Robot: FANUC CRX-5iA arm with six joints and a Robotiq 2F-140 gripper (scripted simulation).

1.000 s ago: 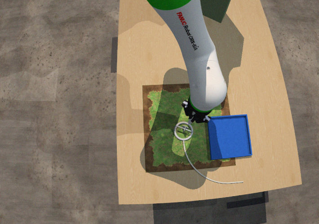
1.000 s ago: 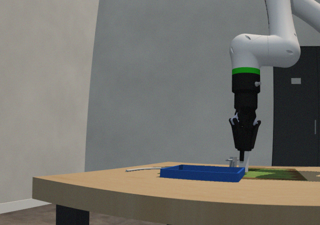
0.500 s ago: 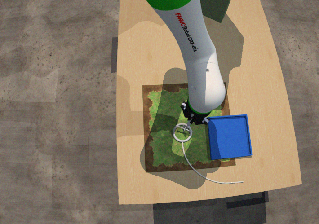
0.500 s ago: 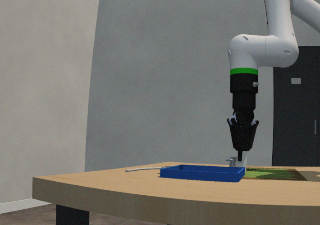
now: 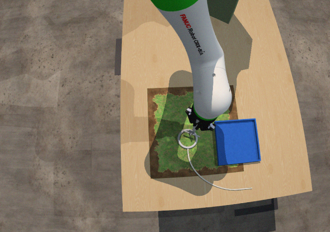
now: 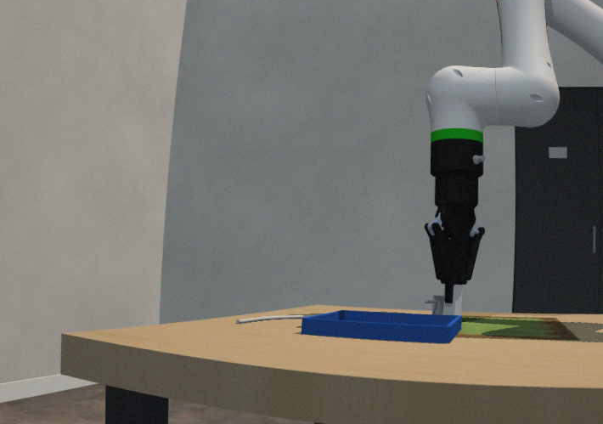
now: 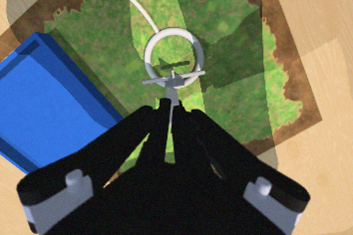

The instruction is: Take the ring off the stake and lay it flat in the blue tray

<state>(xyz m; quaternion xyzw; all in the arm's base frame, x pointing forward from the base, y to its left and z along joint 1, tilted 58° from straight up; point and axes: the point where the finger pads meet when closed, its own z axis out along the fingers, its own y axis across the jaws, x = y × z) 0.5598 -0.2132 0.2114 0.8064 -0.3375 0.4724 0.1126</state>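
Note:
A pale grey ring point(image 5: 187, 138) lies around a small stake with a crossbar point(image 5: 190, 133) on the green mat; it also shows in the wrist view point(image 7: 174, 54) with the crossbar point(image 7: 174, 77) over its near side. A white cord point(image 5: 209, 180) runs from the ring across the table. My gripper point(image 5: 195, 129) points straight down with its fingers shut, and I see a thin pale grey tab of the ring held between them. In the wrist view its tips point(image 7: 171, 102) stand right at the near side of the stake. The blue tray point(image 5: 237, 142) sits empty just to the right; it also shows in the side view point(image 6: 382, 325).
The green and brown mat point(image 5: 188, 134) lies under the ring, and the tray rests partly on it. The cord's free end point(image 5: 248, 188) lies near the table's front edge. A dark green block point(image 5: 222, 3) stands at the arm's base.

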